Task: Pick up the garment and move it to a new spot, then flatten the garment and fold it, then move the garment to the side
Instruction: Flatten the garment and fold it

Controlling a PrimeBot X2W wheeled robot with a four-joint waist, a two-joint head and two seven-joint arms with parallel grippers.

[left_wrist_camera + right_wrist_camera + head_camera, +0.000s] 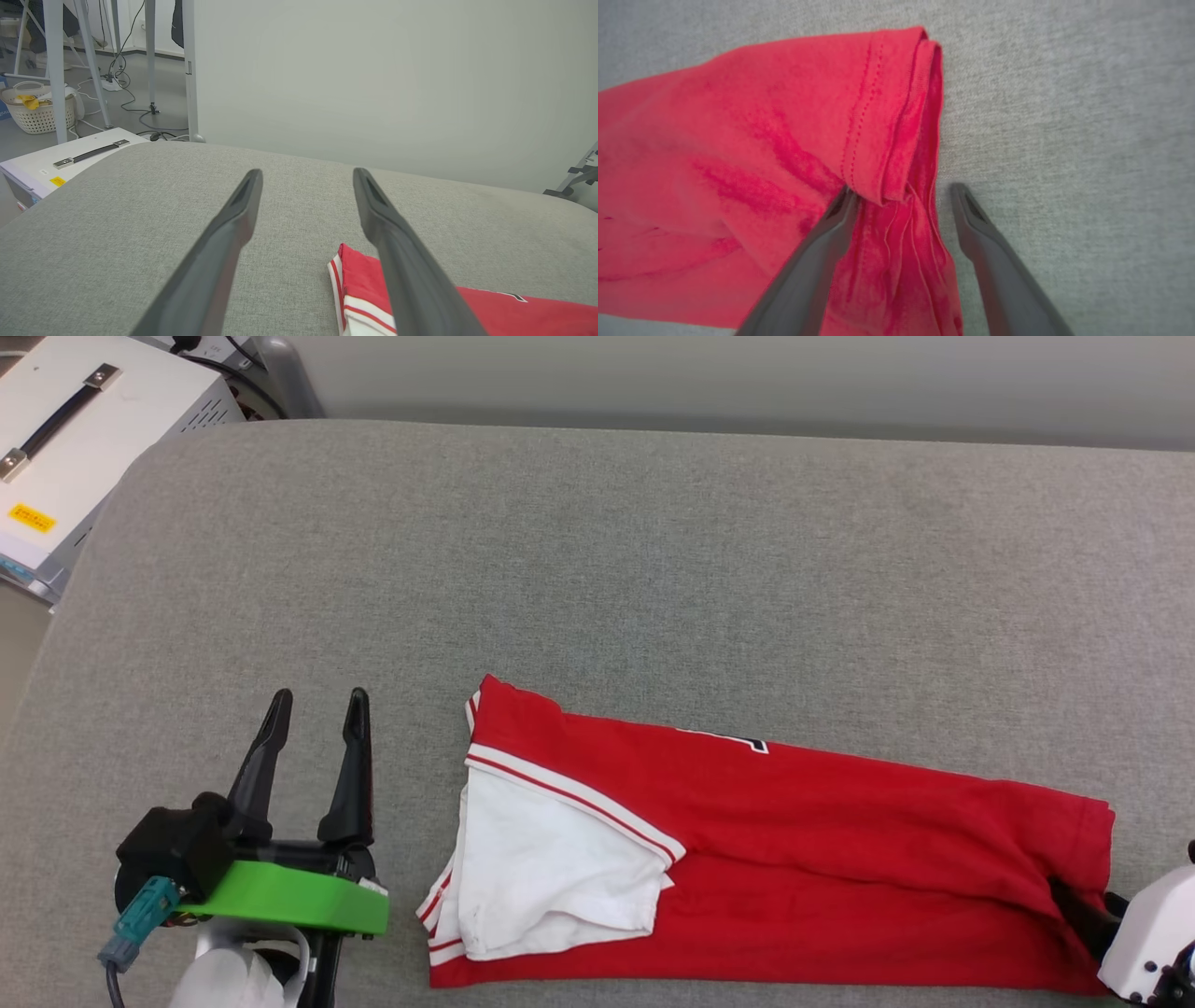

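Left gripper [318, 698] jaws spread; right gripper [903, 189] jaws spread, angled down.

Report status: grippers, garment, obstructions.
Left gripper open, beside the garment, not touching. Right gripper open, astride bunched hem. Garment folded lengthwise, flat on grey pad. White case off far-left corner.

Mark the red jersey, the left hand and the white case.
red jersey [775, 840]: head view, red body panel.
left hand [319, 702]: head view, midway between fingertips.
white case [121, 448]: head view, bare lid.
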